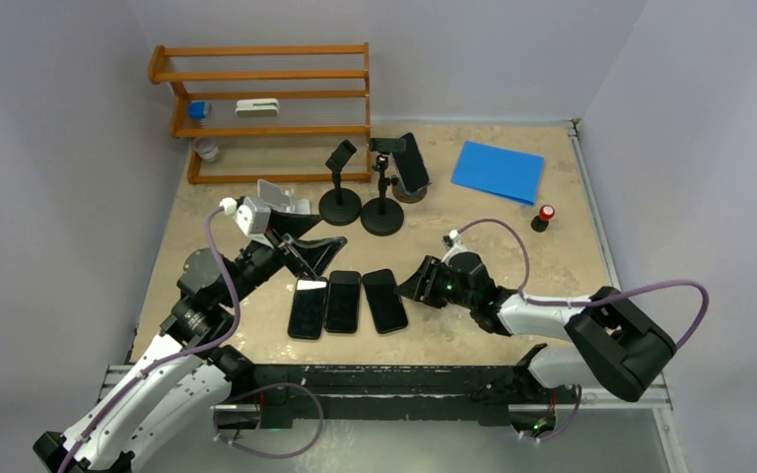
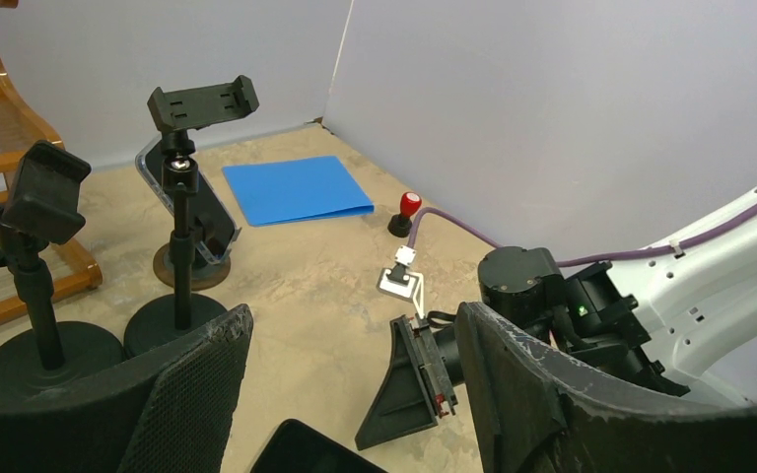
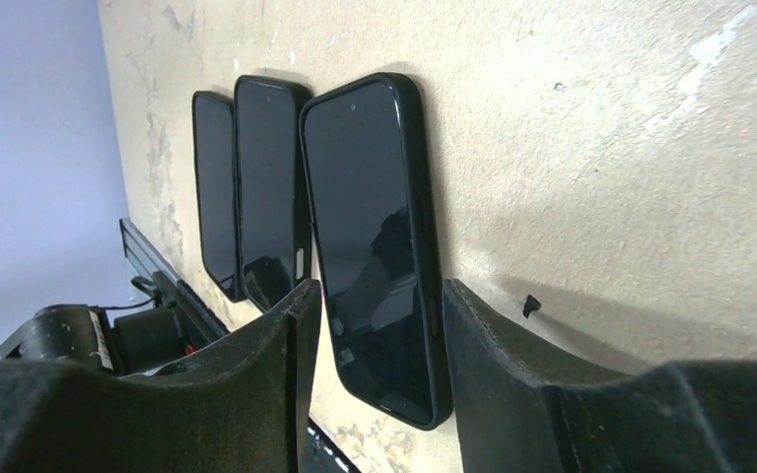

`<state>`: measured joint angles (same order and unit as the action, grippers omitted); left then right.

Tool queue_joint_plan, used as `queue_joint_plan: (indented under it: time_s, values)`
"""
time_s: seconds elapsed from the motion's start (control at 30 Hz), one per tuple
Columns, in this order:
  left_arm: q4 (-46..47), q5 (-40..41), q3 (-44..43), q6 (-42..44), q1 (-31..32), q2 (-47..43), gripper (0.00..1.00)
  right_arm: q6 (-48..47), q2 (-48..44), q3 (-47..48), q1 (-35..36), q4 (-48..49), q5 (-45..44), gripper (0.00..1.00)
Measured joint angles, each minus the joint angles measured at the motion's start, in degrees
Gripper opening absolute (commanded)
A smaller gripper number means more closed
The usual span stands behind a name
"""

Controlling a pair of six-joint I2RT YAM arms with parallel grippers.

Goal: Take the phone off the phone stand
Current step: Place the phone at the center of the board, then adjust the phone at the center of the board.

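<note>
I'm looking at the tan table, with a wooden rack at its far left and a blue folder far right. My left gripper hangs wide open and empty by the far-left end of three flat phones near centre. My right gripper, jaws half parted, grips nothing just right of them. The phone sits in its phone stand, far centre, right of two other stands.

Rear left: wooden rack blocked the corner.
Rear centre: empty left stand and empty middle stand stood close together, crowding the mounted phone just behind them.
Approach: the phone's right side lay open toward the blue folder.
Centre: three flat phones covered the near table.
</note>
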<state>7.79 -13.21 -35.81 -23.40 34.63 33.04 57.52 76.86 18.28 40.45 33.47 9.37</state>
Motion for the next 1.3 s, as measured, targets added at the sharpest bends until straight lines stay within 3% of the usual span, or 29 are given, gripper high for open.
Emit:
queue_joint_plan:
  time_s: [0.33,0.63,1.3]
  values:
    - [0.0,0.0,0.0,0.0,0.0,0.0,0.73,-2.0,1.3,-1.9,0.3,1.3,0.9,0.5]
    - [0.0,0.0,0.0,-0.1,0.0,0.6,0.73,-1.9,5.4,-1.0,6.5,6.1,2.2,0.49]
    - [0.0,-0.1,-0.1,-0.2,0.0,0.8,0.73,-2.3,5.1,3.5,6.8,0.2,-1.4,0.5]
